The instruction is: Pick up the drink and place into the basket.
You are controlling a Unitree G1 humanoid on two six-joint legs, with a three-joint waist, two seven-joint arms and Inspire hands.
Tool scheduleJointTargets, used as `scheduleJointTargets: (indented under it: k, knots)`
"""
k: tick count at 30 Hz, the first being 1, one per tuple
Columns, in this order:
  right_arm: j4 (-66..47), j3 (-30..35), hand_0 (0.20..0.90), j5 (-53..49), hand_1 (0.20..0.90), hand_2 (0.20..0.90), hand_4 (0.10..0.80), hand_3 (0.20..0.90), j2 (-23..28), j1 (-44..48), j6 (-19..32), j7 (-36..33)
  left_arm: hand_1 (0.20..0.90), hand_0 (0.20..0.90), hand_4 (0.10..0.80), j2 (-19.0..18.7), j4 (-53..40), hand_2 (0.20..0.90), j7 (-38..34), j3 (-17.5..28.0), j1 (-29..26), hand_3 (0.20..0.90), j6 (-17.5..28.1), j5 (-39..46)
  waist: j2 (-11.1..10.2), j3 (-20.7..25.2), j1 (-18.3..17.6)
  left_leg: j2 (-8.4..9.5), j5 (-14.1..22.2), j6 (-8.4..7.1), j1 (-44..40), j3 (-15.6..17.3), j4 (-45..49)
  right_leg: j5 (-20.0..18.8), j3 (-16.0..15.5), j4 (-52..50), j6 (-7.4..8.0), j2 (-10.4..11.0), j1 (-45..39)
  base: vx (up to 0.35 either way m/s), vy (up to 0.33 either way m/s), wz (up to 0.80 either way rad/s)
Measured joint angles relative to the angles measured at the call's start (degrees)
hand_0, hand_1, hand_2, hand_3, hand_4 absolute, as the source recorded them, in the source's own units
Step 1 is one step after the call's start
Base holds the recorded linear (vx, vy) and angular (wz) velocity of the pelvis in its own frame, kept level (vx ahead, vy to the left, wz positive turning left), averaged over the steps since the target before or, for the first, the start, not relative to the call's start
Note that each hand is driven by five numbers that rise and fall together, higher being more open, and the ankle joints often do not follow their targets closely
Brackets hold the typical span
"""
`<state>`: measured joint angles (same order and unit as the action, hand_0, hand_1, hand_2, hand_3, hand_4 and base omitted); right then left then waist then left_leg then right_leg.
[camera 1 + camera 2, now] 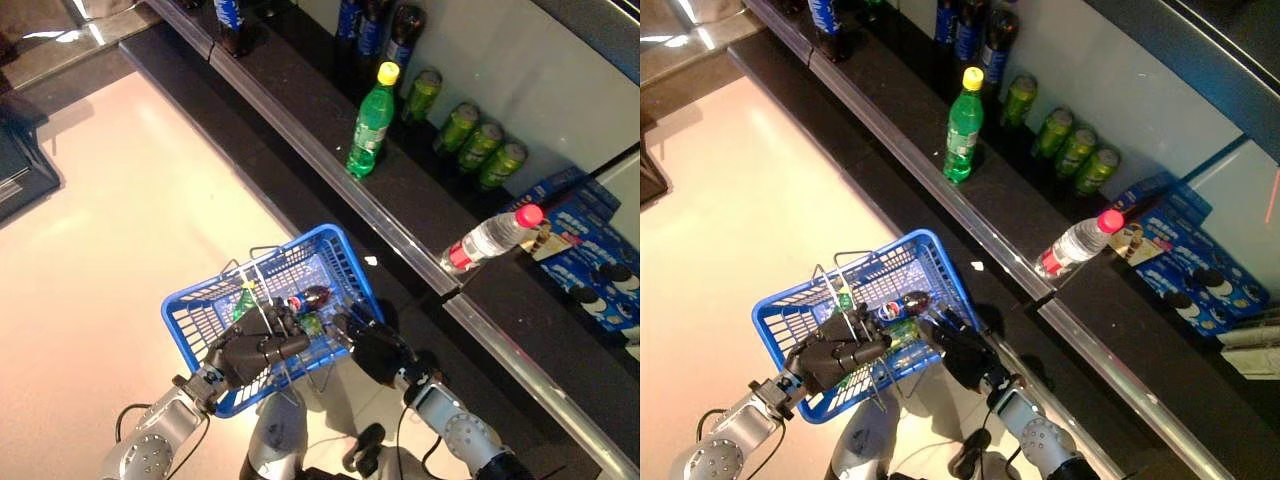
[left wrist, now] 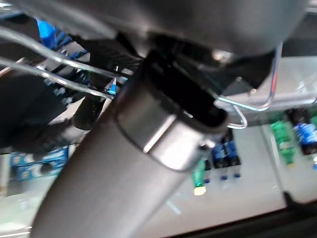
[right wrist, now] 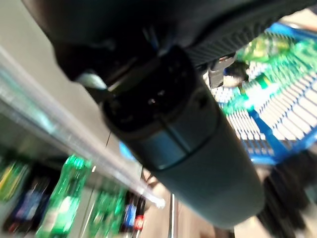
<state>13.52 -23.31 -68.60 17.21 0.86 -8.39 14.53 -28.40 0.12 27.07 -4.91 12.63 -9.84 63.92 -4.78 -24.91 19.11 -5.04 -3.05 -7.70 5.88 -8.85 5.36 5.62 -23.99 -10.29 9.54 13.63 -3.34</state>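
My left hand (image 1: 245,355) is shut on the thin wire handles (image 2: 49,64) of the blue basket (image 1: 345,250) and holds it raised in front of me. In the basket lie a dark cola bottle (image 1: 306,297), a green bottle (image 1: 243,302) and a green drink (image 1: 311,323). My right hand (image 1: 372,348) is at the basket's near right rim, beside the green drink, open and empty. The right wrist view shows its straight thumb (image 3: 178,129) with the basket (image 3: 277,124) and green drinks past it.
A long dark shelf with a metal front rail (image 1: 330,165) runs from the far left to the right. On it stand a green bottle with a yellow cap (image 1: 370,122), green cans (image 1: 480,145) and dark bottles (image 1: 385,30). A water bottle with a red cap (image 1: 490,240) stands by blue boxes (image 1: 590,240).
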Motion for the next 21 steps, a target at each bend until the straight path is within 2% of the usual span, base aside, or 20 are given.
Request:
scheduleJointTargets:
  k: [6,10,16,21]
  knots:
    - [-1.34,0.49,0.900,4.10,0.900,0.900,0.800,0.900,-2.52,-5.40,-0.23,4.58,0.300,0.300,0.100,4.08,14.13,0.300,-11.43,0.59,2.54,0.200,4.67,-4.26,-2.96,4.04,-4.05,-0.29,-0.35,0.59,-2.91,3.69,-3.49,-2.70,2.88,5.08,0.44,-0.41,-1.67,0.007,0.009,-0.28]
    - [2.64,2.73,0.900,11.07,0.900,0.900,0.800,0.900,-4.18,-8.37,-0.10,6.78,0.300,0.300,0.100,8.99,24.32,0.300,-16.40,4.56,2.80,0.200,9.72,-4.32,-4.71,6.82,-6.79,-0.68,-0.93,1.01,-5.73,7.27,-6.34,-4.71,5.87,8.51,0.60,-0.74,-2.43,-0.010,-0.001,-0.40]
    - [10.44,5.64,0.900,17.00,0.900,0.900,0.800,0.900,-3.80,-12.31,0.90,8.35,0.300,0.300,0.100,13.08,34.06,0.300,-22.00,6.05,2.83,0.200,14.28,-4.43,-4.43,11.70,-11.40,-1.41,-1.39,1.02,-9.14,11.03,-9.82,-6.48,8.67,12.01,0.56,-1.47,-3.54,-0.018,-0.009,-0.28]
    - [21.60,7.46,0.900,23.94,0.900,0.900,0.800,0.900,-4.83,-12.79,2.33,8.22,0.300,0.300,0.100,15.71,46.33,0.300,-25.70,10.62,-1.10,0.200,16.58,-4.45,-3.43,14.37,-13.50,-2.29,-1.23,0.88,-10.75,14.13,-10.18,-7.03,10.51,12.88,0.16,-2.18,-3.83,0.004,-0.002,-0.23]
